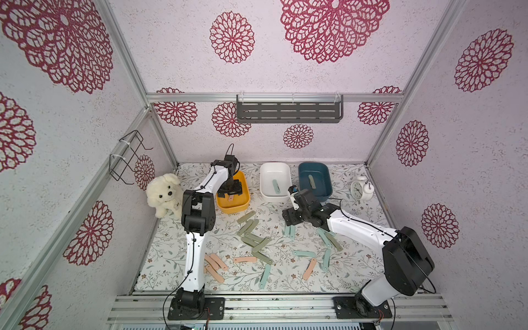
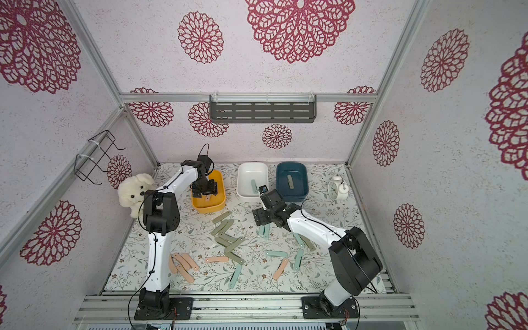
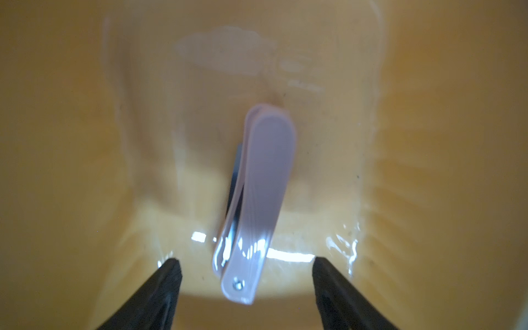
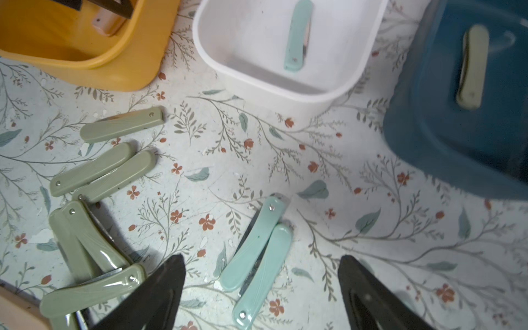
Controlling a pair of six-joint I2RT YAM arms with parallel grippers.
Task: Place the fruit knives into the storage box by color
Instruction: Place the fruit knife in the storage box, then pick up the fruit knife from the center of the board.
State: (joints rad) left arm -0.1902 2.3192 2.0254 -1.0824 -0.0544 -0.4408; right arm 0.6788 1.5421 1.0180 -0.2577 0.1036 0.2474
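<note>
1. Left wrist view: the left gripper (image 3: 245,260) is down inside the yellow box (image 3: 85,143) with its jaws spread wide. A pink knife (image 3: 265,185), blurred, lies between them over the box floor, and neither finger pinches it.
2. In both top views, the white box (image 1: 267,177) holds one teal knife (image 1: 276,186) and the blue box (image 1: 323,177) holds one sage knife (image 1: 311,182).
3. The right gripper (image 4: 261,257) hangs with its jaws apart and nothing between them. It is just above a teal pair (image 4: 258,234) lying side by side and touching on the table (image 1: 357,257).
4. The three boxes stand in a row along the table's far edge.
   - A plush dog (image 1: 164,194) sits in the far left corner beside the left arm.
   - An alarm clock (image 1: 360,188) stands near the far right corner.
   - Bare cloth lies between the white box and the teal pair.
5. Counted: there are three boxes, with one knife in each. Loose on the table are:
   - six teal knives (image 1: 304,253), the pair included;
   - about six pink knives (image 1: 221,261), some partly behind the left arm;
   - about eight sage knives (image 1: 255,237), which overlap, so that count is unsure.
</note>
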